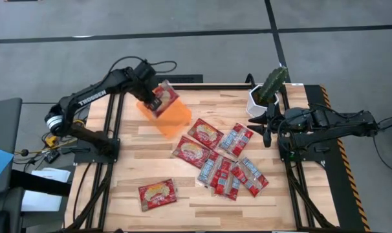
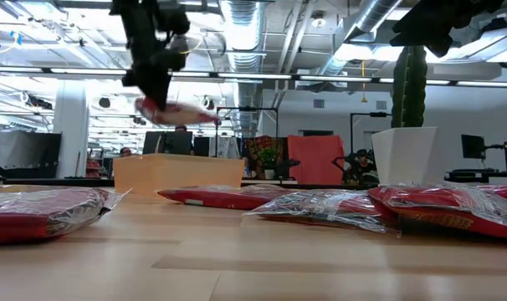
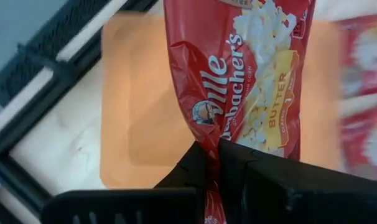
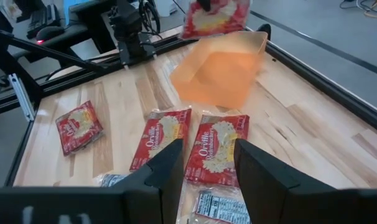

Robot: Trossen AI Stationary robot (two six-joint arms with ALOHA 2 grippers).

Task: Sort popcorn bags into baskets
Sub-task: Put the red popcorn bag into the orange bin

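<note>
My left gripper [image 1: 154,97] hangs over the orange basket [image 1: 165,118], shut on a red popcorn bag [image 1: 163,96] with a yellow butter picture. In the low view the bag [image 2: 180,110] floats above the basket [image 2: 178,174]. Several more bags lie flat on the wooden table: red-and-yellow ones [image 1: 206,133] [image 1: 191,151] [image 1: 157,193] and silver-panelled ones [image 1: 237,139] [image 1: 212,169] [image 1: 253,176]. My right gripper [image 1: 267,126] waits open at the table's right side, by the cactus pot; its wrist view looks across two bags [image 4: 160,137] [image 4: 214,146] toward the basket [image 4: 226,71]. My left gripper pinches the bag between its two fingers [image 3: 195,165] at one end edge [image 3: 212,146], coming from above. The bag is lifted clear, sticking out from the fingers over the basket's hollow [image 3: 135,118], and touches neither basket nor table.
A white pot with a green cactus [image 1: 266,94] stands at the table's far right corner, next to my right arm. Black frame rails [image 1: 112,129] run along the table's sides. A red popcorn bag lies at the near left of the table.
</note>
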